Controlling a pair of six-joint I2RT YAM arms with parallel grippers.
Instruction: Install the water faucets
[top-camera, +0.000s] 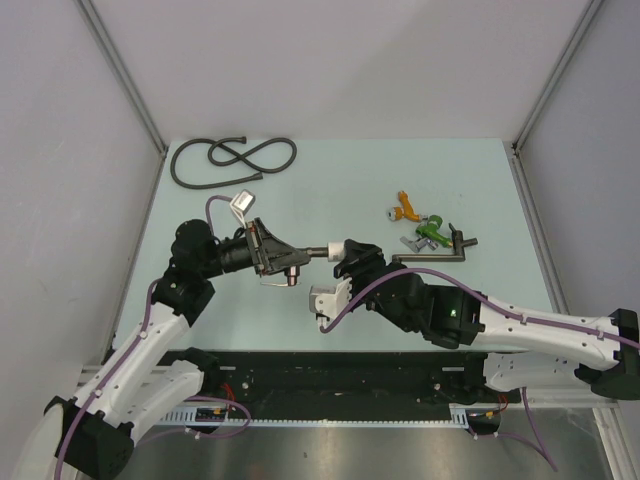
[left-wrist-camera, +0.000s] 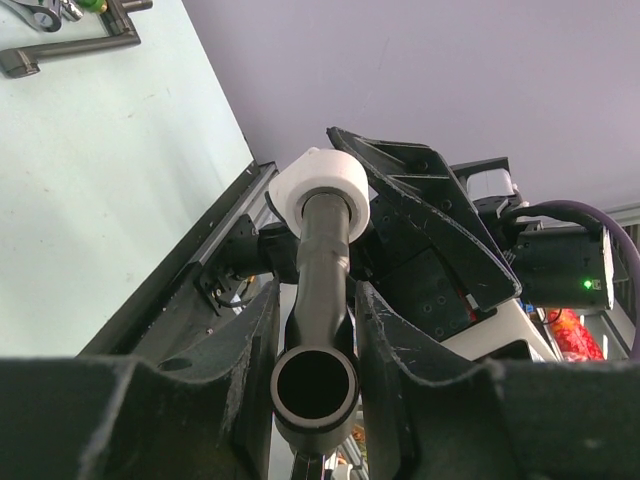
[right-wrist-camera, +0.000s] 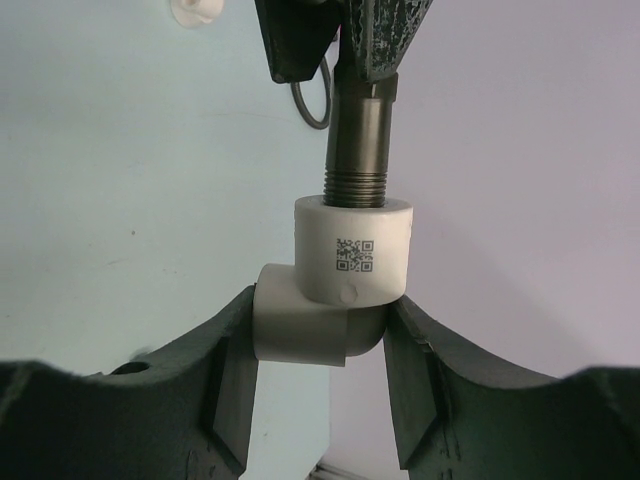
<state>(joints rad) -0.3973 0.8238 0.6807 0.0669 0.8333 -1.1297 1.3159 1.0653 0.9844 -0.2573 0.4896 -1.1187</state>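
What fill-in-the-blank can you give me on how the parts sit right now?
1. The jaws of the right gripper are shut on a ____ elbow fitting.
2. The jaws of the left gripper are shut on the short faucet, whose ____ end enters that fitting.
3. The long faucet lies on the table, to the ____ of the black hose in the top view.
Missing words: white; threaded; right.
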